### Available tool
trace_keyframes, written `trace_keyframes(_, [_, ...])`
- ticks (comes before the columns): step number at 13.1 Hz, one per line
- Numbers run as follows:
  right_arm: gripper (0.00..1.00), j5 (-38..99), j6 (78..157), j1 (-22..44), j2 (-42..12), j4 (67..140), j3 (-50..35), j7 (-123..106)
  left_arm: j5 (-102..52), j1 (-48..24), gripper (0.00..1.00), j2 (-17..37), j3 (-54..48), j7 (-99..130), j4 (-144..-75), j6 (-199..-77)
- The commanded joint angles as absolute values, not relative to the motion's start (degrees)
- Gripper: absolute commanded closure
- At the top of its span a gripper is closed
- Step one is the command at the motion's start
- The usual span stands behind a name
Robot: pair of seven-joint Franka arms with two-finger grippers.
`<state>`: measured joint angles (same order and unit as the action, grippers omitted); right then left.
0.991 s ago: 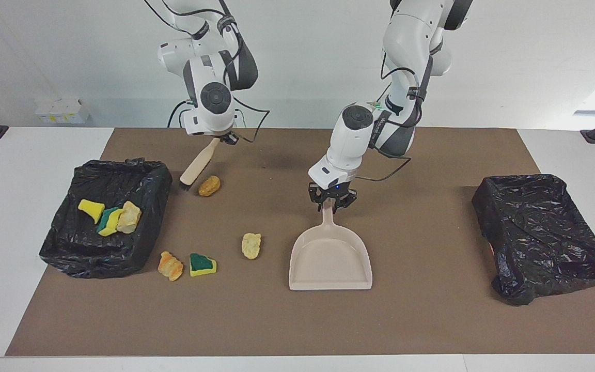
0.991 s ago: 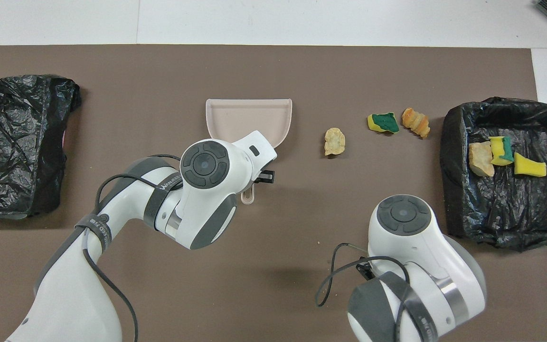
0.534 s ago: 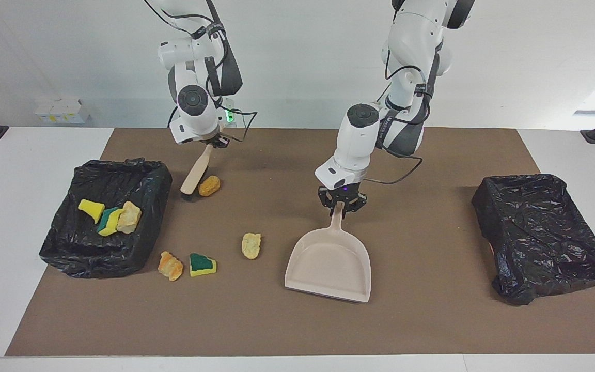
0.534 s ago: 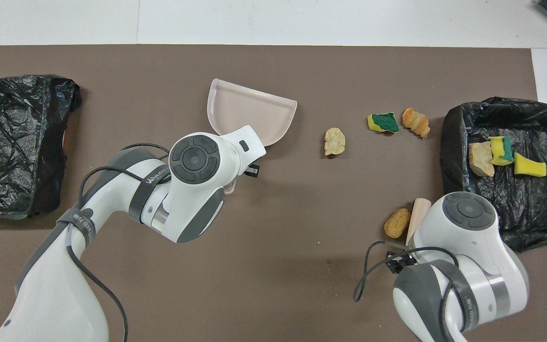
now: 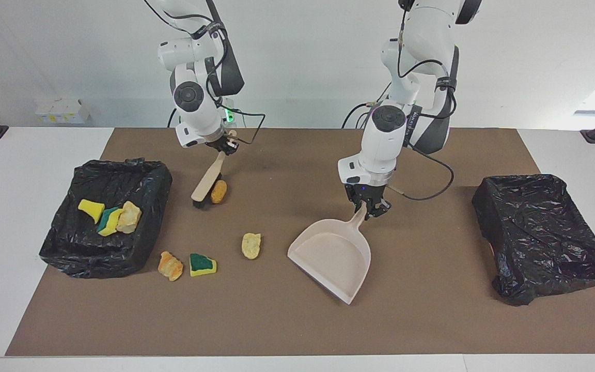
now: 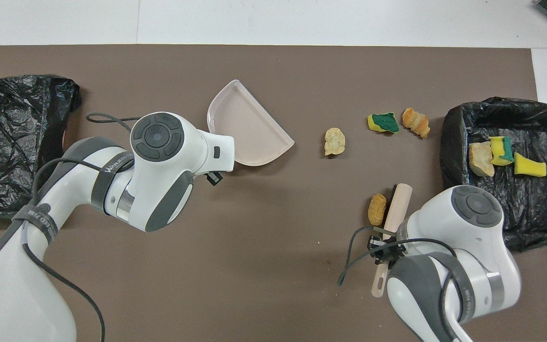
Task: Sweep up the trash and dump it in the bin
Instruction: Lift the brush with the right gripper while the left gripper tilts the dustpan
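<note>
A: What does the right tool (image 5: 223, 146) have hold of?

B: It is clamped on the handle of the brush (image 5: 207, 182), whose bristle end rests on the brown mat (image 5: 432, 310) of the counter (image 5: 13, 170). An orange-tan lump (image 5: 218, 191) lies touching the brush head, on the side toward the left arm's end.

A: And the left tool (image 5: 367, 206)?

B: Closed on the handle of the beige dustpan (image 5: 332, 256). The pan sits near the middle of the mat, turned at an angle, with its open mouth facing away from the robots and toward the right arm's end.

A: Where is the rest of the trash?

B: Three more scraps are loose on the mat. A pale tan lump (image 5: 251, 245) lies beside the dustpan, toward the right arm's end. Farther that way sit a green-topped yellow sponge chunk (image 5: 202, 264) and an orange bread-like lump (image 5: 170, 265), just beside each other and close to the bin.

A: Which bin?

B: The black-lined bin (image 5: 65, 248) at the right arm's end. It already holds a yellow sponge chunk (image 5: 91, 209), a green-and-yellow chunk (image 5: 108, 220) and a tan lump (image 5: 129, 216), bunched together. A second black-lined bin (image 5: 540, 237) stands at the left arm's end of the mat.
</note>
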<state>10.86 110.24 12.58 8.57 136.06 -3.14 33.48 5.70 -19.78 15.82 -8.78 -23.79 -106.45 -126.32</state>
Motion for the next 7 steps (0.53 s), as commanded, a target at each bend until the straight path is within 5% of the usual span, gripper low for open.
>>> trace_keyframes(1, [1.00, 14.23, 113.01, 14.84, 3.44, 132.28, -3.43, 34.27, 6.24, -19.51, 1.00, 14.77, -8.79, -37.21, -106.87, -124.11])
trace_keyframes(7, [1.00, 16.26, 113.64, 20.82, -5.53, 120.78, -3.69, 34.63, 6.33, -19.77, 1.00, 10.21, -8.88, -41.05, -114.50, -122.78])
